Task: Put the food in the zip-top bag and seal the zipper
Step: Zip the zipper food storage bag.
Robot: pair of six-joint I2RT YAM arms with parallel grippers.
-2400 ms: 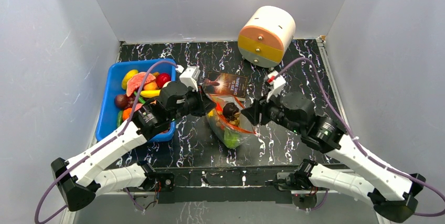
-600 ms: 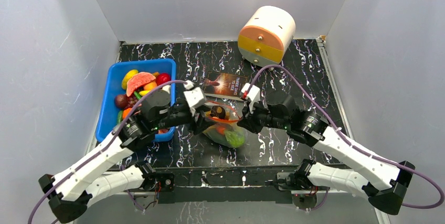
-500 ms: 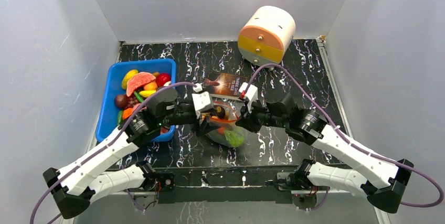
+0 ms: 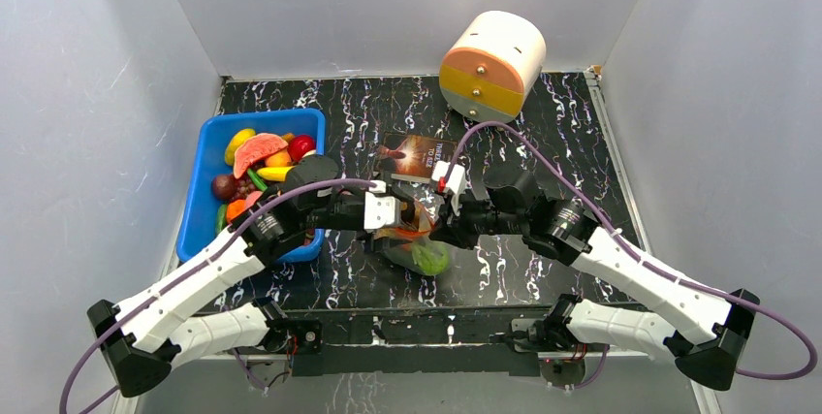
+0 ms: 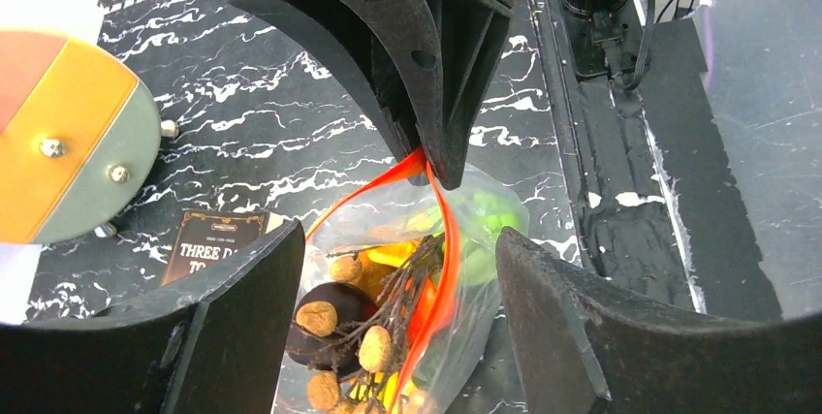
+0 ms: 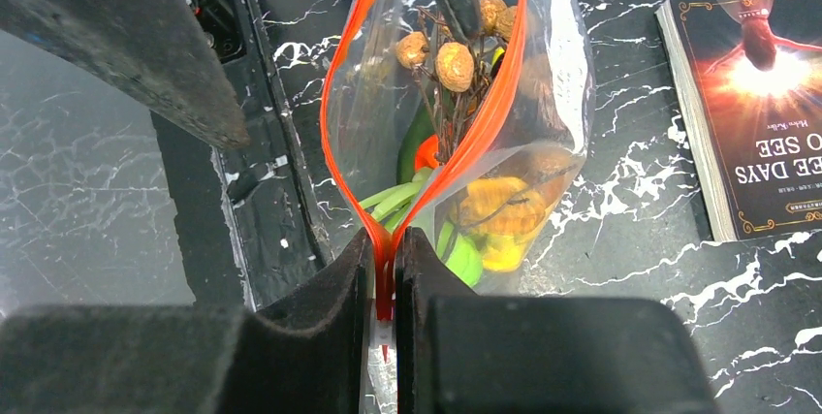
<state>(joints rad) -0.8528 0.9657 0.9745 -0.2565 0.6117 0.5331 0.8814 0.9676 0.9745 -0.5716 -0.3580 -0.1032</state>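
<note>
The clear zip-top bag (image 4: pixel 419 251) stands at mid-table with its mouth gaping. My right gripper (image 6: pixel 385 278) is shut on one end of the red-orange zipper (image 6: pixel 339 75) and holds that end up. Inside lie green (image 6: pixel 465 254) and yellow (image 6: pixel 499 206) food pieces. A brown cluster (image 5: pixel 373 346) and a dark fruit (image 5: pixel 334 312) sit at the mouth. My left gripper (image 5: pixel 397 322) hovers open right above them, one finger on each side and touching nothing. More food (image 4: pixel 260 157) fills the blue bin (image 4: pixel 205 143) at the left.
A dark book (image 4: pixel 417 155) lies just behind the bag. A white, orange and yellow round drawer unit (image 4: pixel 492 53) stands at the back right. Grey walls enclose the marbled black table (image 4: pixel 543 123). The two wrists nearly meet over the bag.
</note>
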